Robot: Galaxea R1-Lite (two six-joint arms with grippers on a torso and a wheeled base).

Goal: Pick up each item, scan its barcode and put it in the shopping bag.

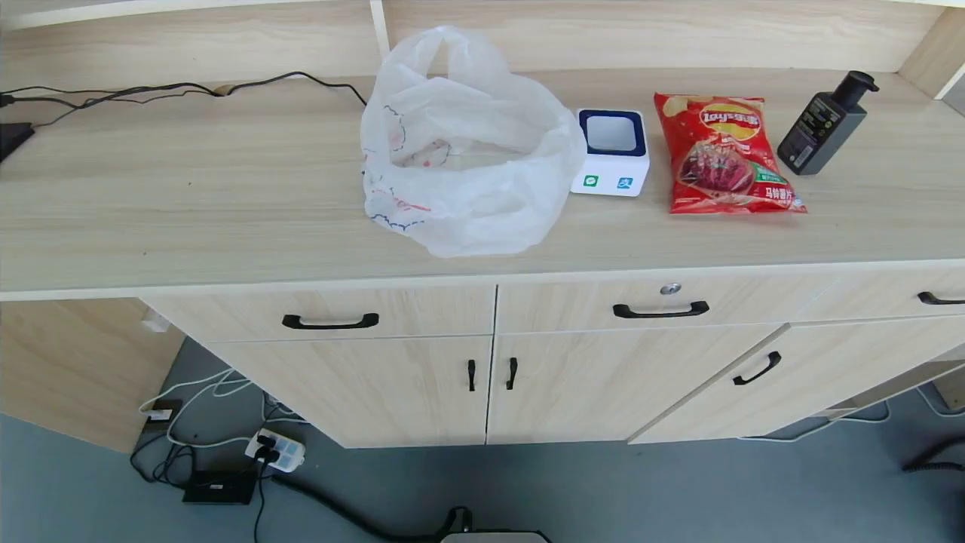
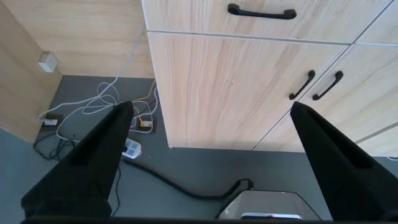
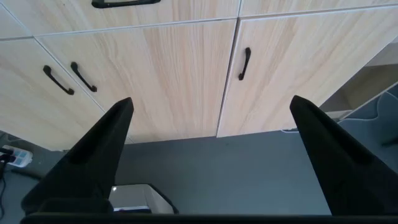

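A white plastic shopping bag (image 1: 467, 158) stands open on the middle of the wooden counter (image 1: 188, 196). Just right of it sits a small white and blue barcode scanner (image 1: 611, 151). Further right lies a red bag of chips (image 1: 722, 154), flat on the counter. A dark pump bottle (image 1: 824, 127) stands upright at the far right. My left gripper (image 2: 211, 118) hangs open in front of the counter, at about the height of its top, facing the cabinet doors, with nothing between its fingers. My right gripper (image 3: 211, 115) is also open and holds nothing, at about counter height in front of the cabinets.
Black cables (image 1: 151, 92) run along the back left of the counter. Drawers and cabinet doors with black handles (image 1: 660, 310) sit under the counter. A power strip (image 1: 277, 450) and wires lie on the grey floor at the left.
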